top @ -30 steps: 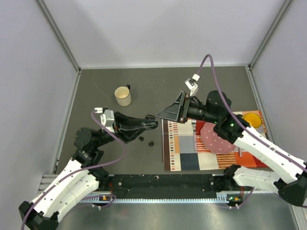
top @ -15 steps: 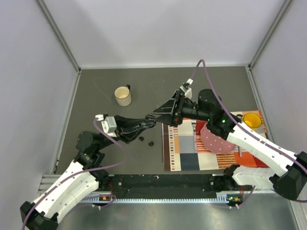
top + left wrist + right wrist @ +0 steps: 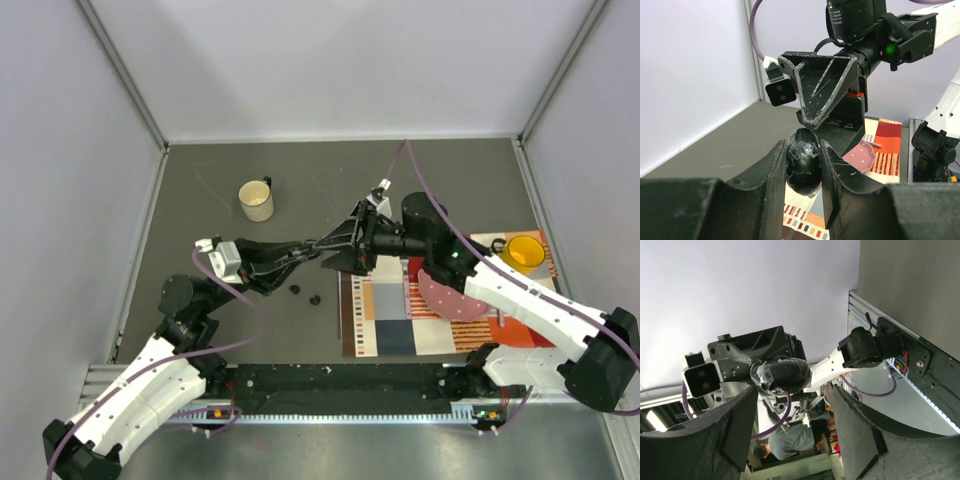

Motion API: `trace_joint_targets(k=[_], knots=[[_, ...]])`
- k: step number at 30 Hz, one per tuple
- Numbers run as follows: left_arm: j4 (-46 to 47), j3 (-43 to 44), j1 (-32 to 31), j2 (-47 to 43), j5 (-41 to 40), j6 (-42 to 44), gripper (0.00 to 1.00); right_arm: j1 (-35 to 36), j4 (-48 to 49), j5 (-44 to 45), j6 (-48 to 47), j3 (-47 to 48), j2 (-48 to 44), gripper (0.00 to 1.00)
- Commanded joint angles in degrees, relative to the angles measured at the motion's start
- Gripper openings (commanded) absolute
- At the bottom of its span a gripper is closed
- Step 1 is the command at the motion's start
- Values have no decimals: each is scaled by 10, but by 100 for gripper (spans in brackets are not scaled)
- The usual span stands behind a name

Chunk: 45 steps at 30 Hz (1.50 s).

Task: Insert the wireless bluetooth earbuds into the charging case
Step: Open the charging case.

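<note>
My left gripper point(image 3: 300, 250) is raised above the table and shut on a black oval charging case point(image 3: 804, 162) with clear tape on it. The right gripper point(image 3: 338, 250) faces it from the right, open, its fingers point(image 3: 822, 97) right at the case's far end. In the right wrist view the case point(image 3: 785, 374) sits just ahead of the gap between the spread jaws of the right gripper point(image 3: 795, 425). Two tiny black earbuds point(image 3: 294, 290) point(image 3: 314, 299) lie on the grey table below the left gripper point(image 3: 803, 152).
A cream mug point(image 3: 257, 200) stands at the back left. A patterned placemat point(image 3: 385, 320) lies to the right with a pink plate point(image 3: 445, 292) and a yellow cup point(image 3: 523, 250) on it. Grey walls enclose the table.
The right gripper has swung left to meet the left gripper and its jaws narrowed a little. The left gripper, still holding the case, stayed nearly in place.
</note>
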Motion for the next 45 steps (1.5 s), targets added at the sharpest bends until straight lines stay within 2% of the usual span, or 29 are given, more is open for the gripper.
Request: trace_joint_targets(k=[1,7,14,25,29,30,31,32,33,34,37,39,41,43,44,45], knots=[[49,-2,1,-2,-10,4,0,4,99,-30,42,-14,11,61],[68,-4,-1,9,-6,-14,0,4,166,-31,77,-37,22,60],[82,-9,-5,13,-6,-26,0,4,183,-7,75,-38,17,55],[85,-12,-8,14,-10,-37,0,4,219,-12,81,-46,19,33],[83,-14,-8,17,-20,-45,2,4,237,-14,84,-52,18,10],[83,-14,-8,18,-23,-48,4,4,241,-14,87,-54,18,6],[81,-14,-8,17,-24,-49,14,3,245,-14,87,-57,18,2],[78,-14,-8,16,-27,-51,16,4,247,-14,89,-58,18,0],[75,-14,-9,16,-28,-52,18,4,249,-14,90,-58,18,0],[73,-13,-8,14,-30,-52,27,4,250,-14,91,-59,18,0],[63,-12,-9,11,-33,-49,42,4,256,-12,92,-61,18,0],[56,-12,-9,9,-38,-47,46,4,256,-9,93,-63,16,0],[54,-14,-9,6,-40,-45,55,4,257,-8,94,-64,16,0],[53,-15,-9,3,-45,-45,60,4,257,-7,94,-65,15,0],[53,-16,-9,2,-44,-45,69,4,257,-7,95,-64,16,0],[52,-16,-9,1,-44,-44,74,3,258,-7,96,-65,16,0]])
